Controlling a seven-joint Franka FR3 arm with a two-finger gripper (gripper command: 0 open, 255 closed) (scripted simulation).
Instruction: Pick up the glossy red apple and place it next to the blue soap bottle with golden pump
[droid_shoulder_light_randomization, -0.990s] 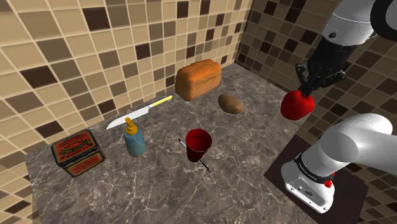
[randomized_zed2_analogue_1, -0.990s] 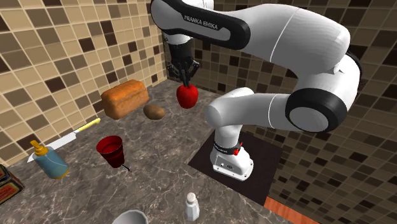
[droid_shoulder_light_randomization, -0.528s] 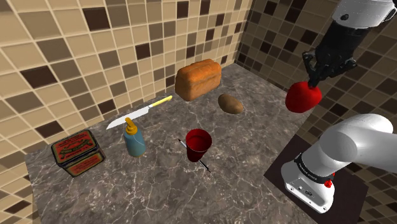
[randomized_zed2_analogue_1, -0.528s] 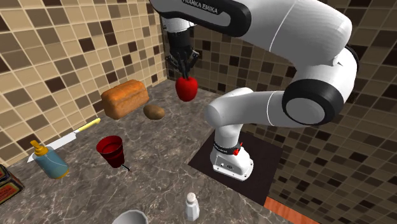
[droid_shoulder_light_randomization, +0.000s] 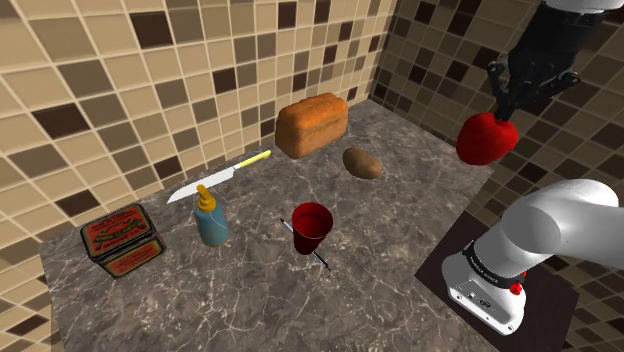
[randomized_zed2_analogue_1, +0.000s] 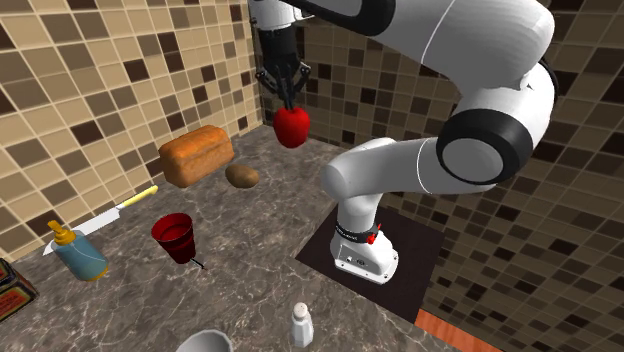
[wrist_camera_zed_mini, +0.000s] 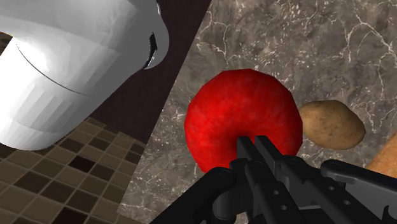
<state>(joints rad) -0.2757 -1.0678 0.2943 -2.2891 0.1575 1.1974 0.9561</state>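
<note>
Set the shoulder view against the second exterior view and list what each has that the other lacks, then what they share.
Shoulder view's extra: the red tin's whole printed lid. Second exterior view's extra: a small white bottle and a pale round rim. Shared: the hand shut on the red apple above the counter, bread, potato, knife, red cup, blue soap bottle.

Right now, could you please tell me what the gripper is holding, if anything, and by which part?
The gripper holds the red apple by its top; the apple hangs beneath it, clear of the counter.
</note>
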